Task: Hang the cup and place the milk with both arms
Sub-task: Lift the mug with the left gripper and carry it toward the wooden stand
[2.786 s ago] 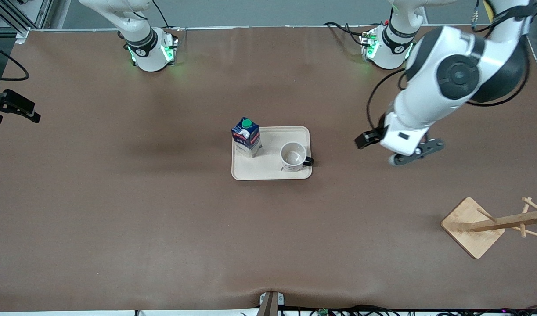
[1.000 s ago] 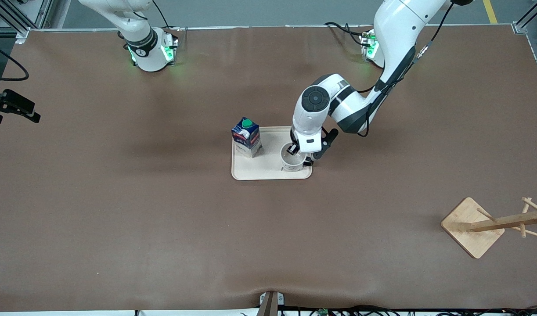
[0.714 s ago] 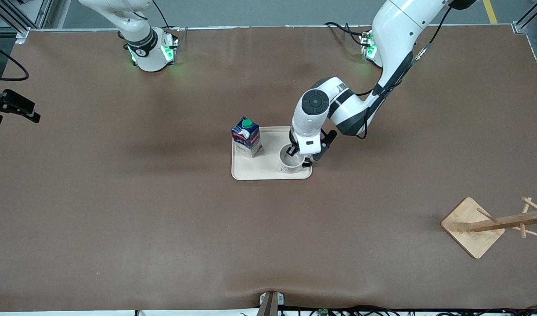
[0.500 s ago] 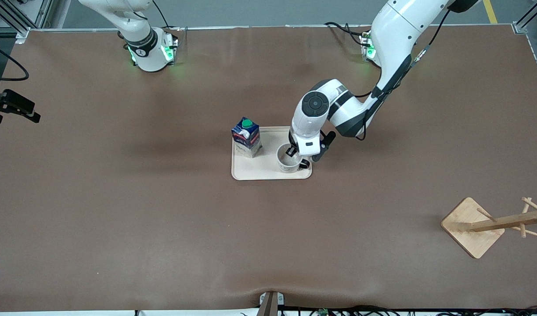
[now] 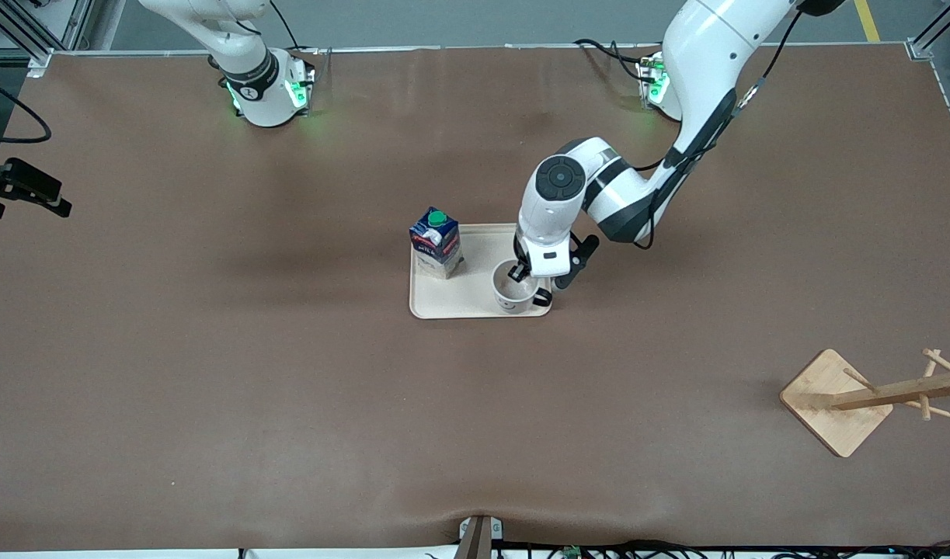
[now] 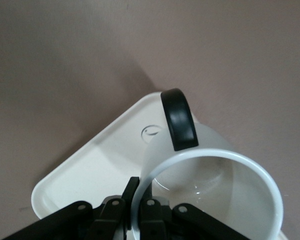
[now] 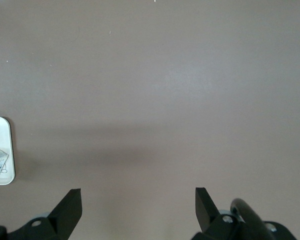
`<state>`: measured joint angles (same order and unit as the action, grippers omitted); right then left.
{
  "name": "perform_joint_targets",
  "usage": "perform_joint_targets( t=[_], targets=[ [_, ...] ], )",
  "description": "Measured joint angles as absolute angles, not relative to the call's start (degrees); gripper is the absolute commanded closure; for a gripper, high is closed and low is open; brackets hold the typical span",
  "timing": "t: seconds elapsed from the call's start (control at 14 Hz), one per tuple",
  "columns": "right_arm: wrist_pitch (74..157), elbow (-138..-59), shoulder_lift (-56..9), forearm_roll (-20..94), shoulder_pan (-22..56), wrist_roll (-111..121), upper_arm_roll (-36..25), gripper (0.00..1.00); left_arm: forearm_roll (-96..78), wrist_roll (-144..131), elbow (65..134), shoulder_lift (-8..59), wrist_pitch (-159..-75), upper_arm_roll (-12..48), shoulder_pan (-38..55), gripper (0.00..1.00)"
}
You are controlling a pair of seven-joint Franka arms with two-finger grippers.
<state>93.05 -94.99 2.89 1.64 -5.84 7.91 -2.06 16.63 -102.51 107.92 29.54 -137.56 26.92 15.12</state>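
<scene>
so right hand sits up over bare brown desk toward the right arm's end, fingers spread wide, holding nothing; that arm waits; milk stands upright on the cream tray, at the tray corner toward the right arm's end and farther from the front camera than the cup; carton looks light, stiff-ish card walls that could dent under a hard squeeze, smooth printed faces maybe a bit slippery; best taken across two flat side walls below the gable, not by the green cap; cup is over the tray's nearer part toward the left arm's end, black loop handle sticking out past the tray edge; left hand pressed together on the cup's rim wall, one finger inside, one outside; whether the cup rests on the tray or is just off it i cannot tell; cup looks hard, glossy, breakable, slick at a thin rim pinch so it may swing or slip; handle must stay free for the peg; wooden rack stands near the front camera at the left arm's end, well apart from the tray; desk is flat, matte brown, wide, with plenty of open room between tray and rack
</scene>
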Motion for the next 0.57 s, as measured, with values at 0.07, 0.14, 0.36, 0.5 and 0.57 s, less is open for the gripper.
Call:
perform_joint_targets(
  t=[0.07, 0.14, 0.36, 0.5, 0.57],
  targets=[
    [93.05, -94.99, 2.89, 1.64, -5.84, 7.91, -2.06, 0.0, 16.63, -101.52, 107.84, 28.13, -136.9, 26.9, 14.6, 1.0],
    [93.05, -94.99, 2.89, 1.64, -5.84, 7.91, -2.06, 0.0, 16.64, -100.16, 107.8, 26.7, -136.25, 26.89, 13.92, 1.0],
    [93.07, -94.98, 2.89, 1.77, -5.84, 7.91, -1.89, 0.0, 16.64, -93.93, 107.71, 22.43, -134.49, 26.87, 10.85, 1.0],
    [93.08, -94.96, 2.87, 1.87, -5.84, 7.91, -1.76, 0.0, 16.64, -89.07, 107.56, 20.41, -132.42, 26.89, 8.81, 1.0],
    [93.08, -94.96, 2.83, 1.92, -5.84, 7.91, -1.78, 0.0, 16.64, -87.34, 107.24, 19.73, -131.44, 26.87, 7.94, 1.0]
  ],
)
